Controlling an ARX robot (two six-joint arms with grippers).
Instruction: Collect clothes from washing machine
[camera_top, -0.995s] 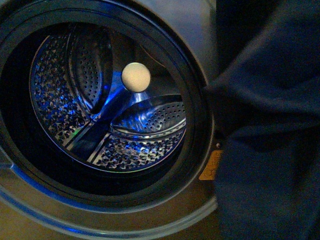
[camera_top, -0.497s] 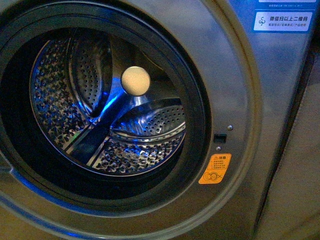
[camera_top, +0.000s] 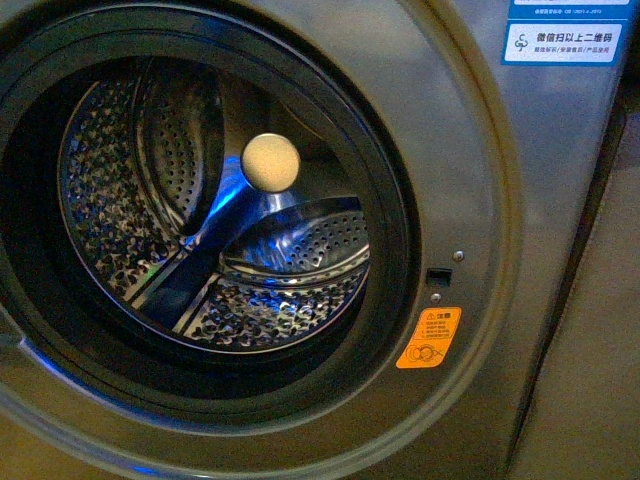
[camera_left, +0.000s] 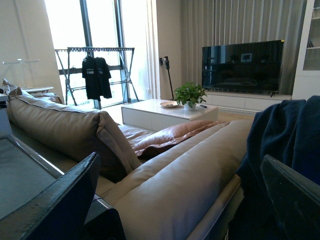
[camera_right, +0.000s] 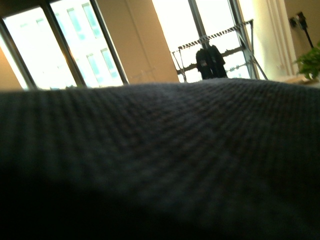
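**Drum showing bare steel; navy clothes up by the wrist cameras**

Front view: the washing machine (camera_top: 470, 180) fills the frame, with a grey metallic front. The black porthole rim (camera_top: 385, 250) takes up the left and centre. Inside it, the perforated drum (camera_top: 120, 200) catches blue light, and only bare steel and its ribs show. A cream disc (camera_top: 270, 162) sits at the drum's centre. There is an orange sticker (camera_top: 429, 338) at lower right, just outside the rim, and a blue label (camera_top: 563, 43) in the upper right corner. Neither arm is in this view.

Left wrist view: the left gripper (camera_left: 180, 165) is spread wide, its dark fingers (camera_left: 55, 200) well apart with nothing between them. Beyond them lies a tan sofa (camera_left: 180, 175) with a pink cushion (camera_left: 170, 137). The clothes (camera_left: 290, 135), dark navy, hang in folds beside one finger; whether they touch it is unclear. Further back are a white coffee table (camera_left: 160, 112) with a plant (camera_left: 190, 94), a television (camera_left: 242, 65), and a drying rack (camera_left: 95, 50) holding a black T-shirt (camera_left: 96, 77).

Right wrist view: dark woven fabric, close to the lens and blurred, covers most of the picture. Bright windows (camera_right: 65, 45) show above it. The right gripper is hidden behind the cloth, so I cannot tell its state.
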